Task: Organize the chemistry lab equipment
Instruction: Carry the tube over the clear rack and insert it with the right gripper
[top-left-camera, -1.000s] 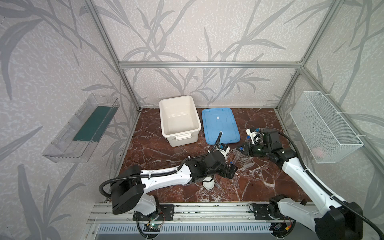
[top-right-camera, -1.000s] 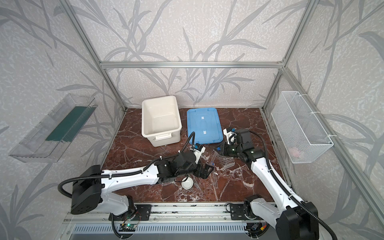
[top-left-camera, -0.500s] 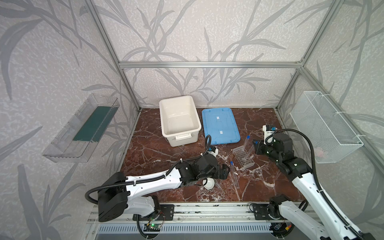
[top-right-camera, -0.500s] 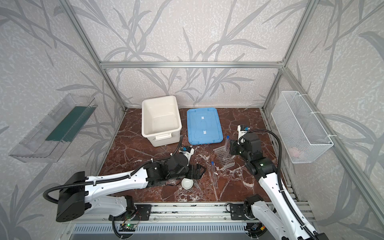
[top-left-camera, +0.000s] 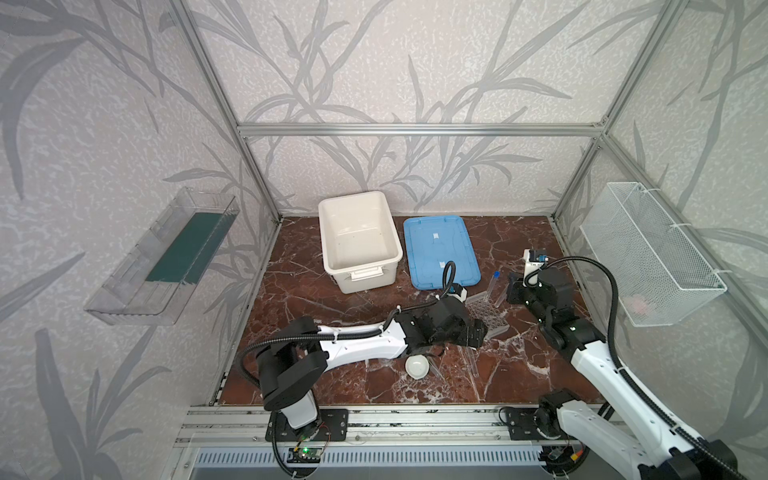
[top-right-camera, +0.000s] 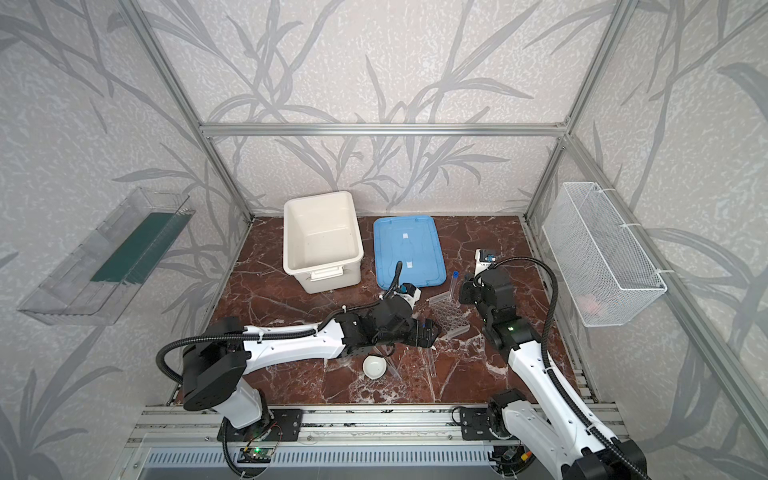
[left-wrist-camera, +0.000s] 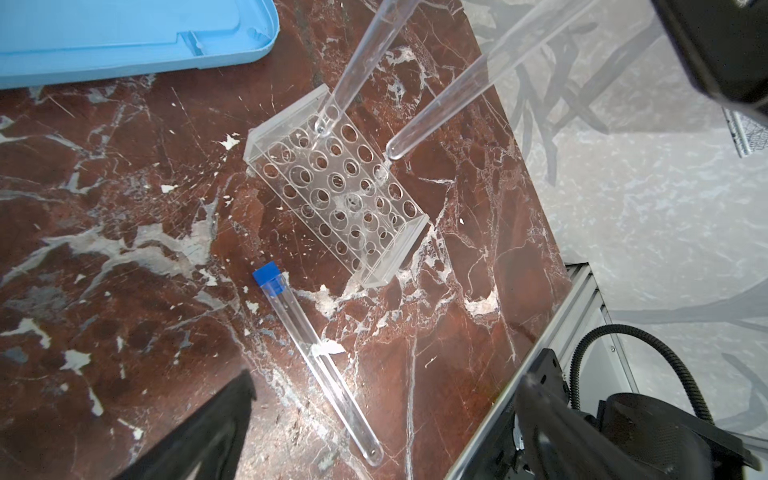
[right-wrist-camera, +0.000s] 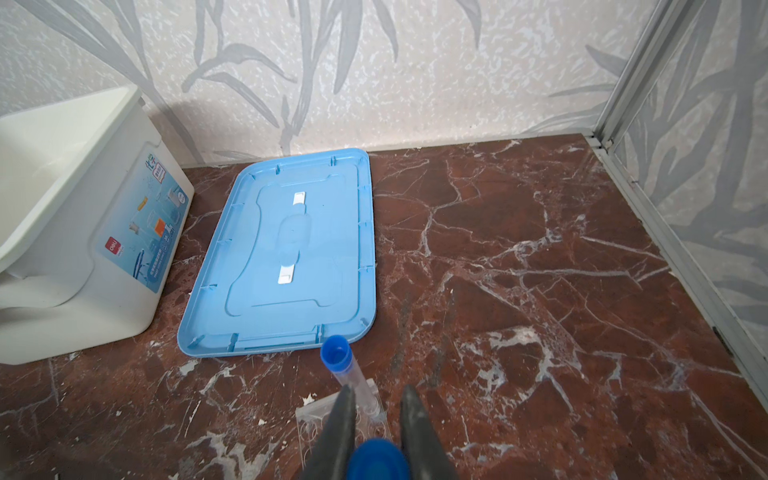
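The clear tube rack (top-left-camera: 487, 319) (left-wrist-camera: 336, 195) stands on the marble right of centre. One blue-capped test tube (top-left-camera: 493, 284) (right-wrist-camera: 337, 357) leans upright in a hole at its far end. My right gripper (top-left-camera: 512, 291) (right-wrist-camera: 379, 390) is shut on a second test tube (left-wrist-camera: 453, 89) near its blue cap (right-wrist-camera: 376, 459). That tube's round bottom hangs just beside the rack's edge. A third test tube (left-wrist-camera: 316, 353) (top-right-camera: 430, 363) lies flat on the table. My left gripper (top-left-camera: 473, 332) (left-wrist-camera: 386, 395) hovers open over its blue-capped end, holding nothing. The white dish (top-left-camera: 417, 368) sits near the front.
The large white tub (top-left-camera: 357, 237) and its blue lid (top-left-camera: 440, 249) lie at the back. A wire basket (top-left-camera: 648, 253) hangs on the right wall and a clear shelf (top-left-camera: 166, 257) on the left wall. The left arm stretches across the front of the table.
My right arm has drawn back to the right from over the rack, with its tube still held. The standing tube now shows. My left gripper has shifted slightly right, toward the rack.
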